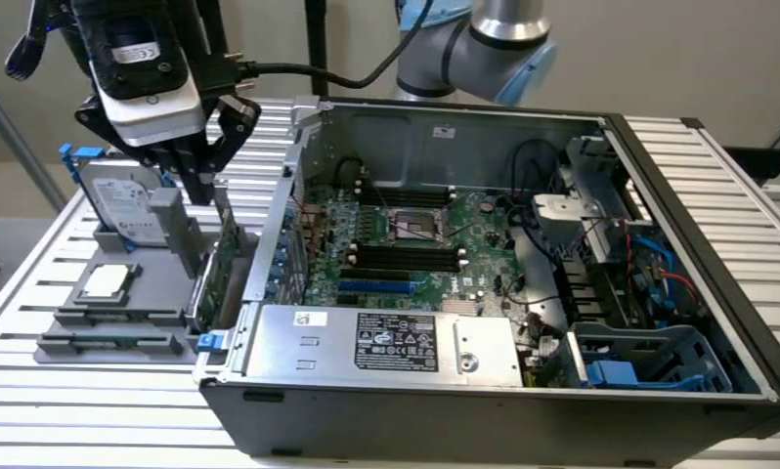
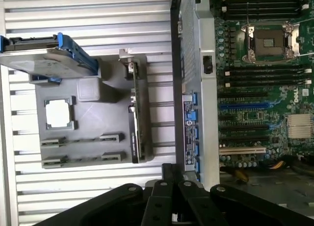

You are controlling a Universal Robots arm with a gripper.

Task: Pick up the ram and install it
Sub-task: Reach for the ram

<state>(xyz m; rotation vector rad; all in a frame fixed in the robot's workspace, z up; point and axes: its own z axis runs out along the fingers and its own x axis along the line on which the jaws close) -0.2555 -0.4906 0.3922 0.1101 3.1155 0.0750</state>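
Grey fixture tray (image 1: 54, 358) at exterior view's left of open computer case (image 1: 495, 422). Black gripper (image 1: 202, 179) hangs above tray, clenched. No ram between fingertips (image 2: 159, 192). Judged pick-up stage. Install calls for aligning stick with black motherboard slots (image 1: 404, 256).

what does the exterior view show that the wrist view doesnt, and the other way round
The exterior view adds the silver power supply, the blue drive cage, the arm's joints and the camera housing above the claw.

The wrist view adds the white card slot on the motherboard.

Both share the grey fixture with the hard drive, the processor chip and the upright expansion card. They also share the CPU socket, the black memory slots and the shut claw near the card's top.
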